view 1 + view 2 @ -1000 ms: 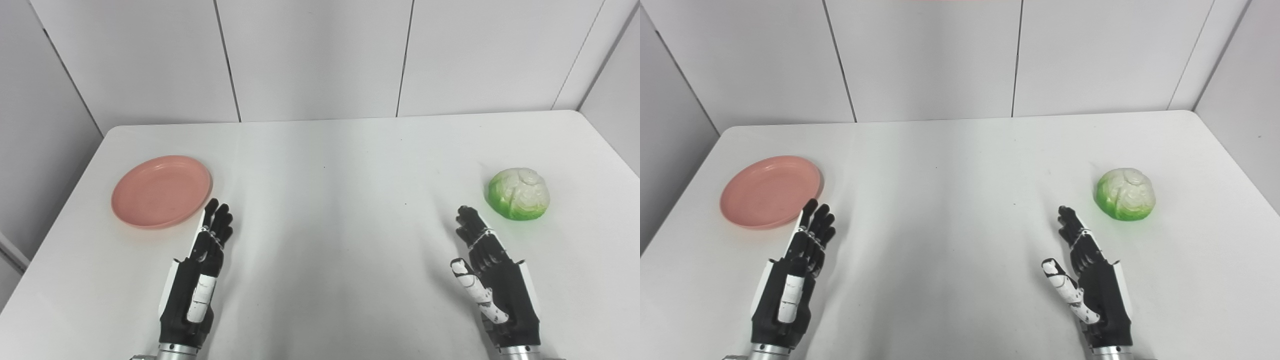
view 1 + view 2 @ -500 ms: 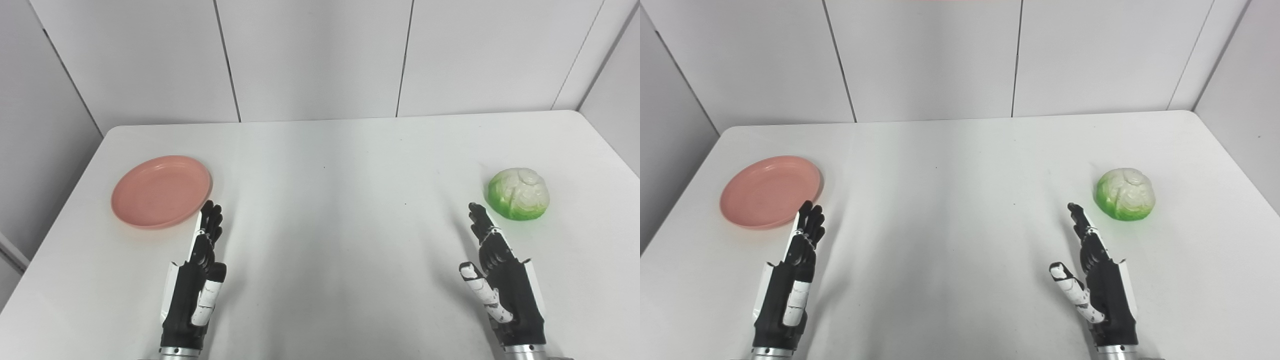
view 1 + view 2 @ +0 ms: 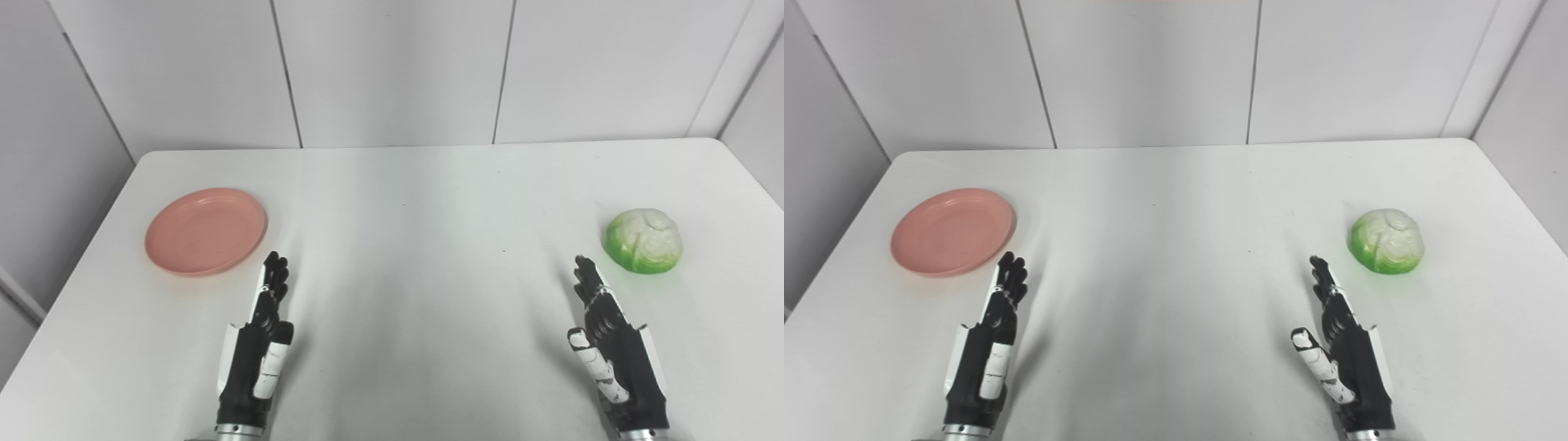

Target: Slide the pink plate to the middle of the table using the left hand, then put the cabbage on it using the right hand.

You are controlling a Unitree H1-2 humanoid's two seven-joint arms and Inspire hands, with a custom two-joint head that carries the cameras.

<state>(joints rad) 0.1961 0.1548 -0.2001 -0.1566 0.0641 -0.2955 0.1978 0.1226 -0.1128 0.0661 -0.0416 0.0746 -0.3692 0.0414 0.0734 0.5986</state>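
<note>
Two objects lie far apart on the white surface (image 3: 404,257): the pink plate (image 3: 206,231) near its left side and the cabbage (image 3: 643,241) near its right, both well away from the middle. Nothing of the task looks done yet; the plate has to be slid first.

The left robot hand (image 3: 260,343) hovers near the front edge, fingers stretched out straight and close together, holding nothing, its fingertips near the plate's front-right rim but not touching it. The right robot hand (image 3: 612,352) is likewise empty, fingers extended and thumb spread aside, its fingertips short of the cabbage and to its left.

The risks, as I judge them: the plate is shallow and light-looking, so a push landing on top of the rim could tip it or make it skid past the middle instead of sliding steadily. Pressing from the near side would drive it away, toward the back. The cabbage is rounded, and a nudge from a poorly placed approach could roll it toward the right edge.
</note>
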